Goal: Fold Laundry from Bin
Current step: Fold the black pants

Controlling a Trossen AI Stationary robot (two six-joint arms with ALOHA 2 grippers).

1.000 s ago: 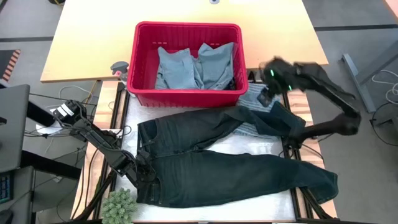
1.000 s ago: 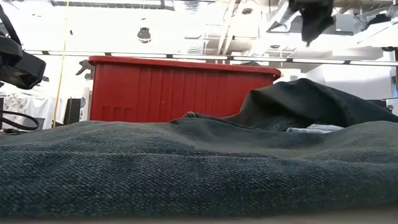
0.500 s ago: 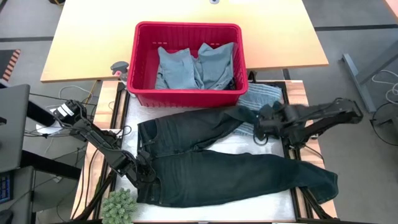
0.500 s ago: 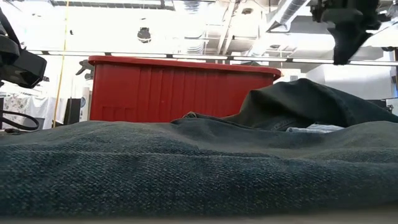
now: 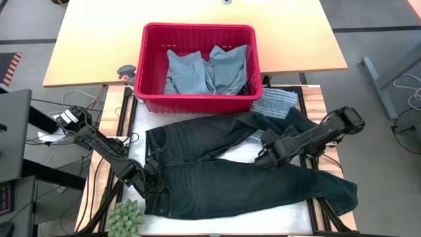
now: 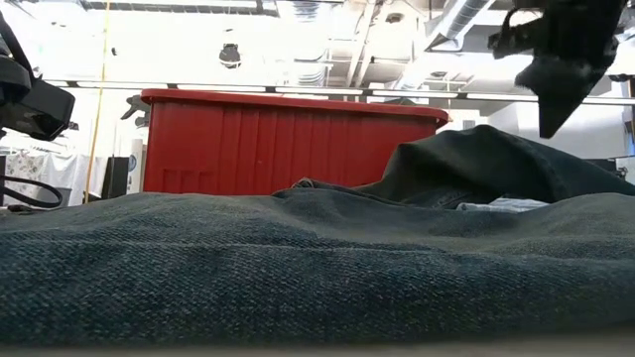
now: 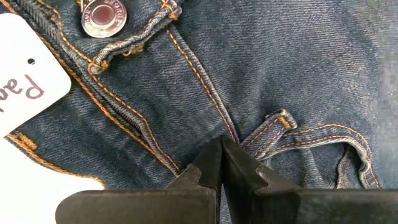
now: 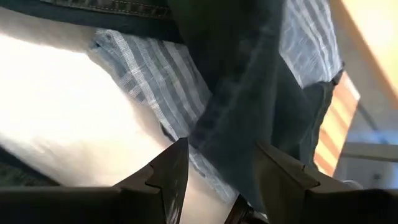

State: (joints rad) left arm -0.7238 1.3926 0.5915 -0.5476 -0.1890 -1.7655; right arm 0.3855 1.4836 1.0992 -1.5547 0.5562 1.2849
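Observation:
Dark blue jeans [image 5: 230, 178] lie spread flat on the white table, waistband at the left and legs running right. A striped grey-blue garment [image 5: 276, 102] lies partly under the upper leg. The red bin [image 5: 197, 29] stands at the far side with light blue garments [image 5: 204, 69] in it. My left gripper [image 5: 150, 183] is shut at the waistband, beside the fly. My right gripper [image 5: 262, 157] hangs open above the upper leg [image 8: 242, 112] and the striped cloth [image 8: 155, 87], touching neither. In the low view my right gripper [image 6: 551, 99] is well above the denim. My left gripper pinches the jeans' front between its shut fingertips, on the stitched seam [image 7: 231, 134] just below the waistband. That seam lies between the metal button [image 7: 104, 15] and a belt loop [image 7: 280, 119]. The denim is gathered into folds there.
A white paper tag [image 7: 25, 81] hangs at the jeans' button. A small green plant [image 5: 125, 217] stands at the table's near left corner. A wooden table [image 5: 99, 39] lies behind the bin. Metal frame rails [image 5: 329, 210] run along both sides of the white surface.
My right gripper has swung from beside the bin's right side toward the near edge. It has come down over the jeans' upper leg and has turned as it went. The jeans and my left gripper have kept still.

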